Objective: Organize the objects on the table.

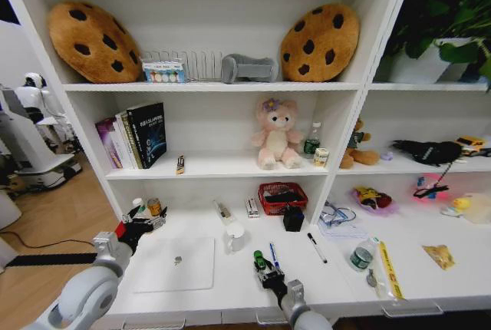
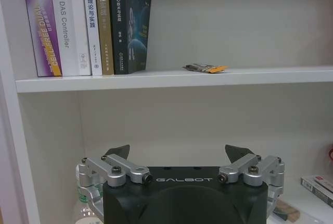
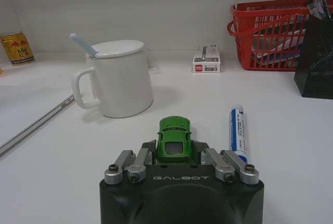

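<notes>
The green toy car [image 3: 174, 139] is small and glossy, with dark windows, and sits between the fingers of the right hand [image 3: 175, 148], which is closing on its sides just above the white bench [image 1: 253, 299]. In the head view the same car [image 1: 260, 259] is near the front edge of the bench, right of the silver laptop [image 1: 174, 264].

One white mug [image 3: 118, 84] stands just ahead of the car, its lid on and a pale blue spoon handle poking out. One blue pen [image 3: 238, 130] lies beside the right hand, parallel to the car. One black marker [image 1: 315, 245] lies further right on the bench. One green-labelled bottle [image 1: 360, 256] rests nearer the right end, with a yellow packet [image 1: 439, 255] beyond it.

A red basket [image 3: 276, 34] and a black mesh pen holder [image 3: 315, 60] stand at the back of the bench, and a small white box [image 3: 207, 60] lies near the basket. A yellow can [image 3: 16, 47] stands at the back left.

The left hand [image 1: 146, 225] hovers over the bench's left end, beyond the laptop's far left corner. In the left wrist view its fingers [image 2: 118, 152] are spread wide apart and hold nothing, facing a shelf with a row of six books [image 2: 86, 23] and a small wrapped bar [image 2: 205, 68].
</notes>
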You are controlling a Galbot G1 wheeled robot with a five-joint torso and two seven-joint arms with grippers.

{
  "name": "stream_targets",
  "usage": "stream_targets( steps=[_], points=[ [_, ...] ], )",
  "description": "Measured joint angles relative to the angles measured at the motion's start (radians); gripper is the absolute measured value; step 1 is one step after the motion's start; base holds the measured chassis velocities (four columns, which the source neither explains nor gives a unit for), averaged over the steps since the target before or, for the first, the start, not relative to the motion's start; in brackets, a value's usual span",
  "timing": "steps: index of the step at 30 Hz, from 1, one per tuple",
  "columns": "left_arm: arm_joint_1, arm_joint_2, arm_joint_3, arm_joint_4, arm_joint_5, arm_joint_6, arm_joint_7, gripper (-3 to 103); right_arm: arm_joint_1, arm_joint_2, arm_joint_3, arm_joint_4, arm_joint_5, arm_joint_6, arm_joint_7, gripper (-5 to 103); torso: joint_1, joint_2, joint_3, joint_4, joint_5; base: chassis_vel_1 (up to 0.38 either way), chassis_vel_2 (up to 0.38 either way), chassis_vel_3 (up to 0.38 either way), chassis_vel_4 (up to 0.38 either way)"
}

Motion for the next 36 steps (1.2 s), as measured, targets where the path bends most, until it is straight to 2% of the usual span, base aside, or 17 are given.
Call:
stream_targets(
  steps=[1,15,36],
  points=[
    [0.001,-0.001,0.000,0.000,0.000,0.000,0.000,100,-0.002,0.000,0.001,0.001,0.000,0.000,0.000,35,0.000,0.000,0.000,0.0000,0.0000,0.000,0.000,0.000,0.000],
    [0.003,0.000,-0.002,-0.004,0.001,0.000,0.000,100,-0.026,-0.021,0.049,0.038,0.009,0.001,-0.001,35,0.000,0.000,0.000,0.0000,0.0001,0.000,0.000,0.000,0.000],
    [0.016,-0.020,-0.017,-0.020,0.023,-0.012,0.014,100,-0.246,-0.118,0.424,0.362,0.066,0.004,-0.019,35,0.000,0.000,0.000,-0.0002,0.0001,0.000,0.000,0.000,0.000]
  ],
)
